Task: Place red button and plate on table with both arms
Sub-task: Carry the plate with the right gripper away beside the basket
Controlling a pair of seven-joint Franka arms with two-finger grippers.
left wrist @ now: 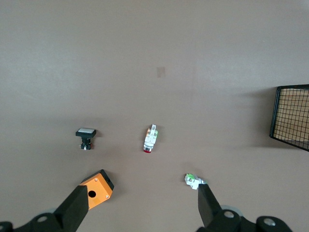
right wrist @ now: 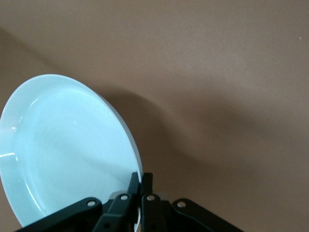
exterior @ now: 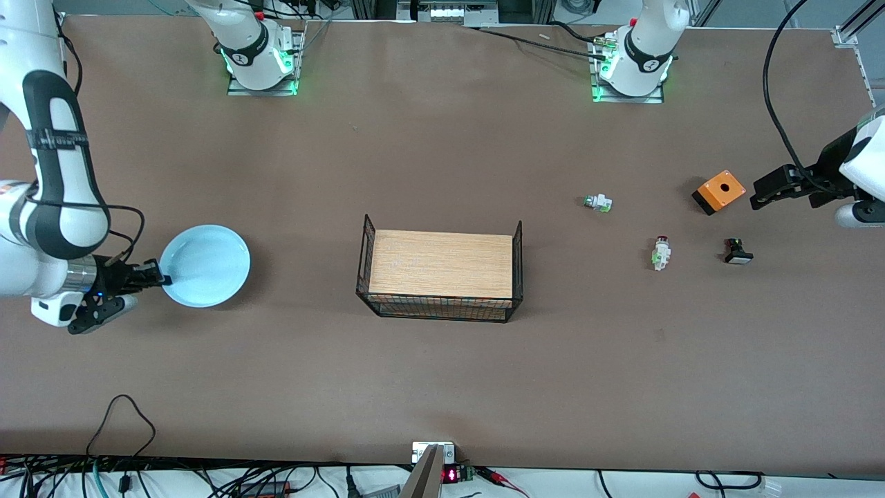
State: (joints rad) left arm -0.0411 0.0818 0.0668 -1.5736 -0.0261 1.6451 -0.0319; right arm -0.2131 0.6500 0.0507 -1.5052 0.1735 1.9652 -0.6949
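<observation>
The pale blue plate (exterior: 205, 265) is at the right arm's end of the table. My right gripper (exterior: 160, 280) is shut on its rim; in the right wrist view the fingers (right wrist: 141, 182) pinch the edge of the plate (right wrist: 63, 145), which is tilted and casts a shadow on the table. The red button (exterior: 661, 252) lies on the brown table (exterior: 442, 387) toward the left arm's end, and also shows in the left wrist view (left wrist: 150, 139). My left gripper (exterior: 759, 197) is open and empty, up over the table beside the orange box (exterior: 719, 191); it also shows in its wrist view (left wrist: 142, 212).
A white switch with a green end (exterior: 597, 203) (left wrist: 193, 181) and a black switch with a white cap (exterior: 738, 252) (left wrist: 86, 135) lie near the red button. The orange box (left wrist: 99, 187) has a round hole. A wood-topped black wire rack (exterior: 440, 266) (left wrist: 292, 116) stands mid-table.
</observation>
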